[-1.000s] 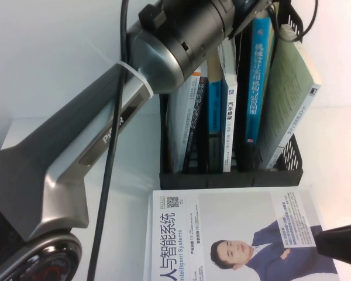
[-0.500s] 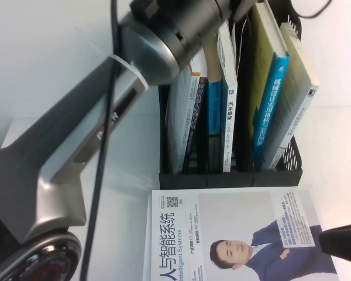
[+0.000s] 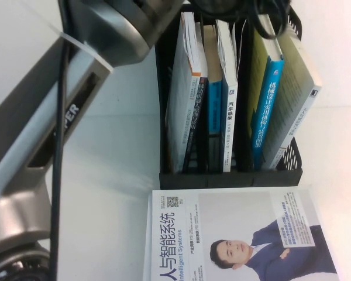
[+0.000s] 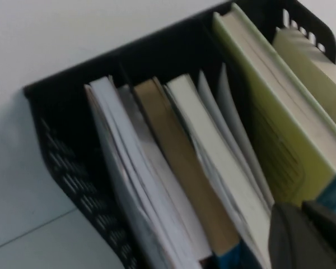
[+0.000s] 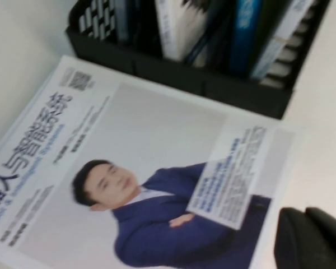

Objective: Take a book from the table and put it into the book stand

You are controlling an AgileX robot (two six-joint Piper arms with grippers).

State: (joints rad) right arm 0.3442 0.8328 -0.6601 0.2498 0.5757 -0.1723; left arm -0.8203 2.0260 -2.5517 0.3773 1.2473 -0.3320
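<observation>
The pale yellow-green book (image 3: 268,99) with the blue spine stands upright in the right compartment of the black book stand (image 3: 228,178). In the left wrist view the book (image 4: 280,145) shows from above inside the stand (image 4: 61,162). My left gripper (image 4: 307,238) hovers just above the stand, over the book's blue end, with its fingers together and nothing between them. In the high view only its arm (image 3: 47,117) shows. My right gripper (image 5: 308,241) is shut and empty, low over the white table (image 3: 117,175) beside the portrait book's corner.
A white book with a suited man's portrait (image 3: 234,234) lies flat in front of the stand, and also shows in the right wrist view (image 5: 145,162). A grey-covered book (image 3: 295,93) leans beside the yellow-green one. Several other books (image 3: 210,99) fill the left and middle compartments.
The yellow-green book has dropped fully into the right compartment and stands free. My left arm has risen and drawn back from it. My right gripper has left the high view.
</observation>
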